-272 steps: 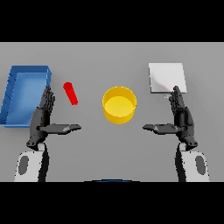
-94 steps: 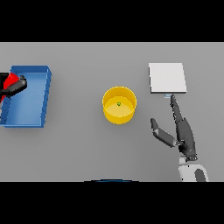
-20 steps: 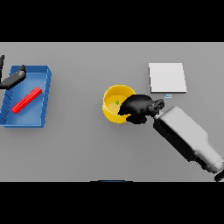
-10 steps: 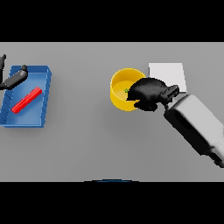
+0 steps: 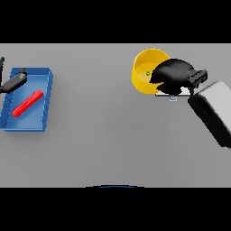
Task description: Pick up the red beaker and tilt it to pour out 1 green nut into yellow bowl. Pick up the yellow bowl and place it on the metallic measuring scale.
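Blue tray (image 5: 45, 103) at 9 o'clock holds red beaker (image 5: 28, 103). Yellow bowl (image 5: 145, 67) at 1 o'clock is gripped by right hand (image 5: 173, 76), fingers curled over its rim, above scale (image 5: 173, 94). Left hand (image 5: 13, 82) sits at 9, fingers unclear. Risk: tilted bowl spills green nut (image 5: 148, 73).

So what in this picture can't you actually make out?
- Metallic scale, head view: mostly covered by the right hand and the yellow bowl; only a sliver shows.
- Whether the bowl rests on the scale or is lifted: hidden by that hand.
- Green nut: too small to show its shape.
- Left hand: cut off by the left edge above the blue tray holding the red beaker.
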